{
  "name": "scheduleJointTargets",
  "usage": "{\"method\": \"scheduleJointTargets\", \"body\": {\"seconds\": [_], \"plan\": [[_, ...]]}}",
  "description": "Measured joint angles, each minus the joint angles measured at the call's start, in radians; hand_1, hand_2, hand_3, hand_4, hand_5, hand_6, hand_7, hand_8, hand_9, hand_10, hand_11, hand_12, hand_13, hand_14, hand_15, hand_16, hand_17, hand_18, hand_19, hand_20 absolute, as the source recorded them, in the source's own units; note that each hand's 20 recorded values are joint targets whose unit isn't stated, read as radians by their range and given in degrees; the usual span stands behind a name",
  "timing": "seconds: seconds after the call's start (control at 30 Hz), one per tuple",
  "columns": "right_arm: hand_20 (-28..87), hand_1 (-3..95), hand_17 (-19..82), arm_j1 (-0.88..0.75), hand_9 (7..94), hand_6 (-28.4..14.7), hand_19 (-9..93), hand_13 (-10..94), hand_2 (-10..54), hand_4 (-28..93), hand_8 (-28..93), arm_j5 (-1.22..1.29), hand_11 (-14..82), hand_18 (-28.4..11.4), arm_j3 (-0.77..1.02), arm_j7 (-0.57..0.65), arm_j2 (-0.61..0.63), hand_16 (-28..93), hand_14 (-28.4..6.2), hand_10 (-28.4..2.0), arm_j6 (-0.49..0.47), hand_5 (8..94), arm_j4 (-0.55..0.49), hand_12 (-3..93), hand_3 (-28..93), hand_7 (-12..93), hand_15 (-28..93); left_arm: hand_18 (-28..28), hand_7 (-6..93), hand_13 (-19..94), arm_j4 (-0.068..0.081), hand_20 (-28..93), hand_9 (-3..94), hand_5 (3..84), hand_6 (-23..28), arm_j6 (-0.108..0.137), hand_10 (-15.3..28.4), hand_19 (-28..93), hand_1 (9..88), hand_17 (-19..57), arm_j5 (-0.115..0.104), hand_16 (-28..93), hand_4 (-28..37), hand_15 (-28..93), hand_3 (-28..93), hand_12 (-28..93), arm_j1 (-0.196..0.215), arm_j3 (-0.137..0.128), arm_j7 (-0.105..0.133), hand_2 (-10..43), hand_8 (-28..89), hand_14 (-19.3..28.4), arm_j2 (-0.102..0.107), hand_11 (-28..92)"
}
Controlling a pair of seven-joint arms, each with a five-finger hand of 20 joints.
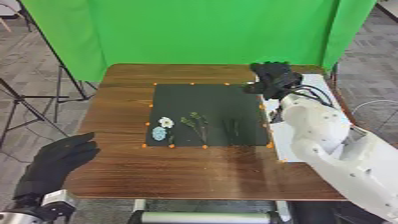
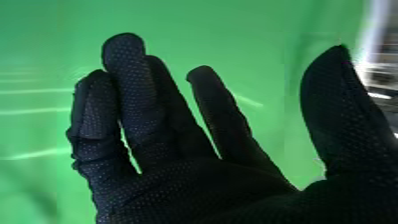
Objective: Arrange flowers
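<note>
Brown wood makes the counter, with a square black mat on it. Near left, the black-gloved left hand looks relaxed; far right, the black-gloved right hand is spread, gripping nothing. Mid-mat, the thin green sprigs look light, bendy: pinch their near stems. Near left on the mat, the pale blue cluster and smaller white bloom seem crushable; cradle them from beneath.
</note>
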Motion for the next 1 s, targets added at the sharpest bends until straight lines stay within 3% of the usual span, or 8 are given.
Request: {"method": "scheduleJointTargets", "body": {"seconds": [0.27,1.0], "plan": [[20,18.3,32,-0.063,46.0,-8.7,93,57,2.9,-25,-10,0.035,15.1,-24.8,0.13,0.094,0.11,11,-14.3,-21.4,-0.064,43.4,0.114,15.5,80,13,78,22.7,19.5,27,0.0,11,40.4,45.6,13.1,0.001,22.6,59,27.7,-8.9,-0.001,-14,-16.0,64,83,11,-0.029,0.029,-0.001,3.7,-11,28.4,0.012,37],[23,20.9,35,-0.193,48.4,-8.7,93,61,1.6,-26,-11,0.119,14.5,-24.7,0.279,0.262,0.125,10,-12.9,-20.8,-0.164,46.9,0.239,15.2,81,14,81,22.7,19.6,27,0.005,11,40.4,45.6,13.1,0.001,22.6,59,27.6,-8.9,-0.007,-14,-16.0,64,83,11,-0.057,0.056,0.003,3.6,-11,28.4,0.025,37]]}}
